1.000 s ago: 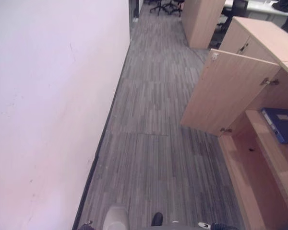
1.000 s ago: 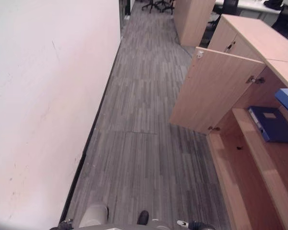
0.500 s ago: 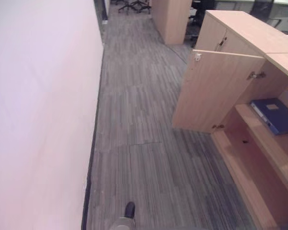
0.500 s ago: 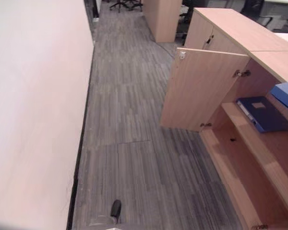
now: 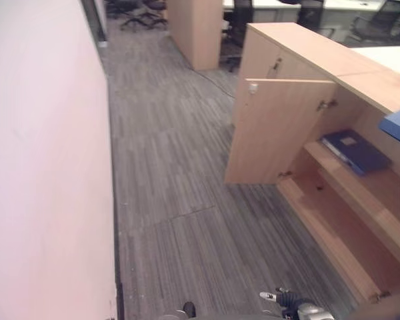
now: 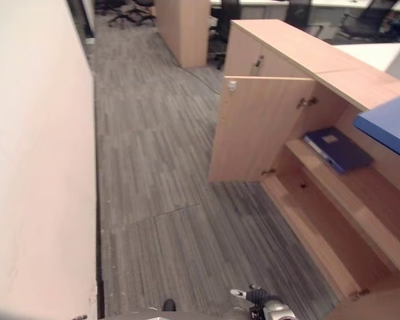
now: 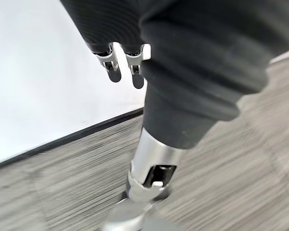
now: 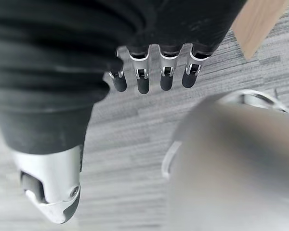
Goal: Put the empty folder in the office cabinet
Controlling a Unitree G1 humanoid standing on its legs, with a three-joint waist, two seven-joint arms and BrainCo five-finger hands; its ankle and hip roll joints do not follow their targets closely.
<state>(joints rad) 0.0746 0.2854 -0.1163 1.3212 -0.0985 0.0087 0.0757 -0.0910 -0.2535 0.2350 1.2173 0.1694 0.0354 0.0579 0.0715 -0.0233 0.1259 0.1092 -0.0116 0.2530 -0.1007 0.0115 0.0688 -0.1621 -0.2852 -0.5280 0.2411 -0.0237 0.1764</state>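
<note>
A light wood office cabinet (image 6: pixel 290 50) stands open at the right of the frame, its door (image 6: pixel 257 127) swung out over grey striped carpet (image 6: pixel 153 167). A dark blue folder (image 6: pixel 337 149) lies flat on the upper shelf (image 6: pixel 360 200). A pale wall (image 6: pixel 33 167) fills the left, and office chairs (image 6: pixel 123 8) sit at the upper edge.

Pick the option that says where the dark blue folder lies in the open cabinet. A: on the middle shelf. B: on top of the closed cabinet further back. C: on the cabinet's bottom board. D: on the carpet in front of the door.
A: the dark blue folder lies flat on the middle shelf of the open cabinet, behind the swung-out door and above the bare bottom board.
</note>
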